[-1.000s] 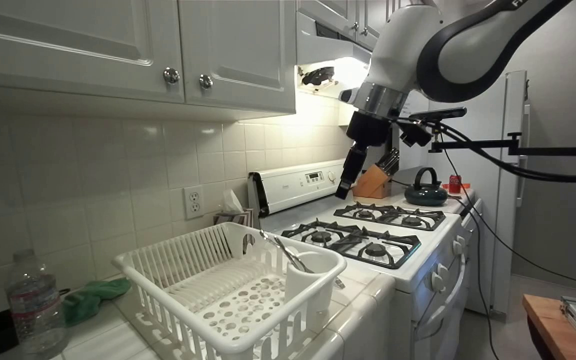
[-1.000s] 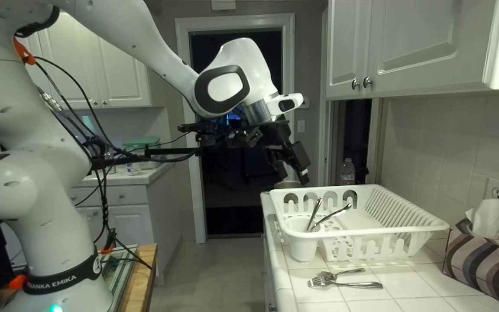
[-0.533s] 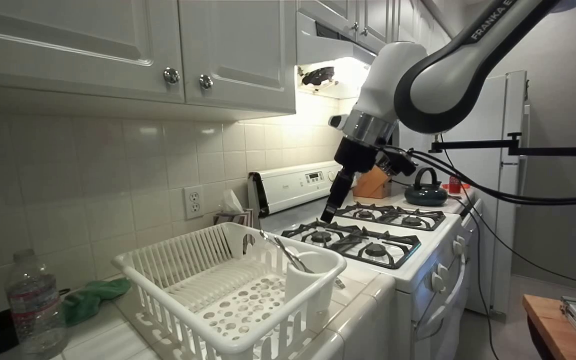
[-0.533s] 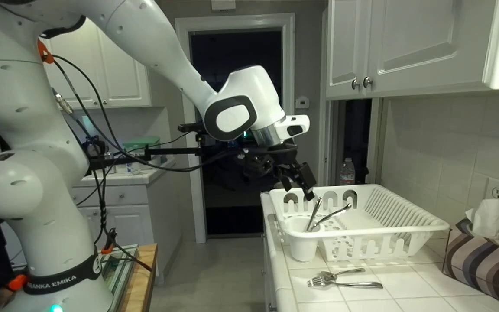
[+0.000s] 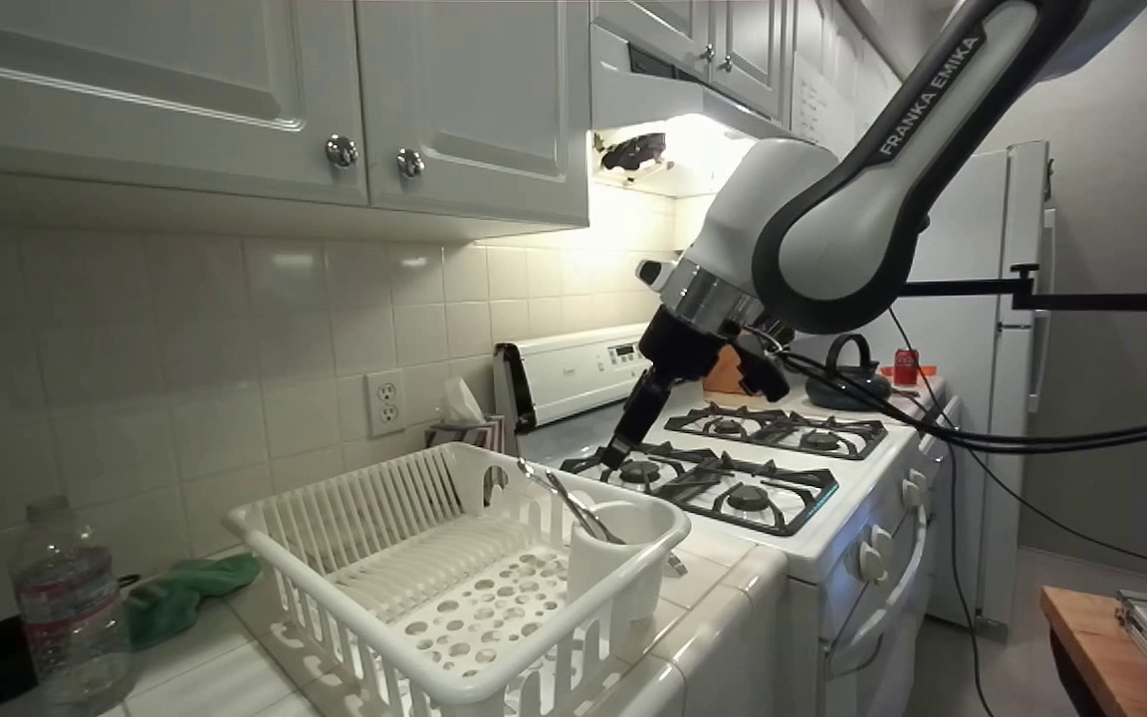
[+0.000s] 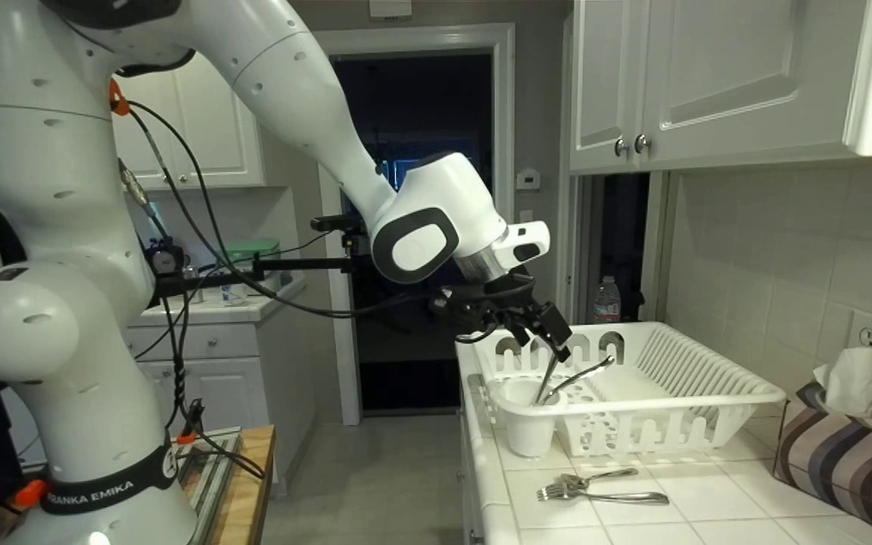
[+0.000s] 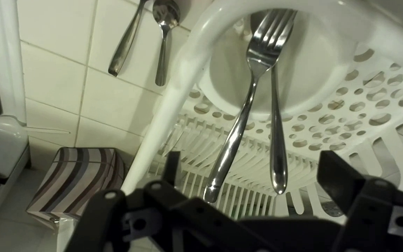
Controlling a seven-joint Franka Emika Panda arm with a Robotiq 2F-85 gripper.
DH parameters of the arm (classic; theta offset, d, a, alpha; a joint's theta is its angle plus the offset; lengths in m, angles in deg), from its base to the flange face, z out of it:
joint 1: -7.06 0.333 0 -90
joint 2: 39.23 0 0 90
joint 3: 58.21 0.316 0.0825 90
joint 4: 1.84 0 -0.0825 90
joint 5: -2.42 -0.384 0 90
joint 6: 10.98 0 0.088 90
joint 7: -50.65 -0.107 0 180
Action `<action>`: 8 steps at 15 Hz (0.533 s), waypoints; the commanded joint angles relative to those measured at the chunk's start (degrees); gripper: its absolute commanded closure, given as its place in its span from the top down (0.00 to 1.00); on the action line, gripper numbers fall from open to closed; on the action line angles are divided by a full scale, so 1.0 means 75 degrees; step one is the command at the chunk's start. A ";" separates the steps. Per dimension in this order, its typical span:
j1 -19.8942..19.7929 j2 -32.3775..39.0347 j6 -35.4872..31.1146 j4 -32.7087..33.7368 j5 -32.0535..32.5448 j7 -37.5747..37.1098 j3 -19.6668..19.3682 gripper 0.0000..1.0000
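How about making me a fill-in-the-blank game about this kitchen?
In the cup, the fork leans handle up, prongs ____.
The fingers are not shut but ____.
The cloth by the bottle is coloured ____.
The tissue box is patterned with wavy ____.

Missing words: down; open; green; stripes.

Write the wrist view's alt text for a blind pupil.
An open black gripper faces a silver metal fork and another silver metal utensil, leaning in a round white plastic cup at the corner of a white plastic dish rack. A striped tissue box shows lower left.
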 commanded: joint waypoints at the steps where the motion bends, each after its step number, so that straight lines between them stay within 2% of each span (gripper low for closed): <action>1: 0.0000 0.0644 -0.0530 0.0349 -0.0122 0.0086 0.0131 1.00; 7: 0.0005 0.1329 -0.1004 0.0822 -0.0011 -0.0010 0.0199 1.00; 8: -0.0092 0.1421 -0.1073 0.0880 0.0582 -0.0584 0.0175 1.00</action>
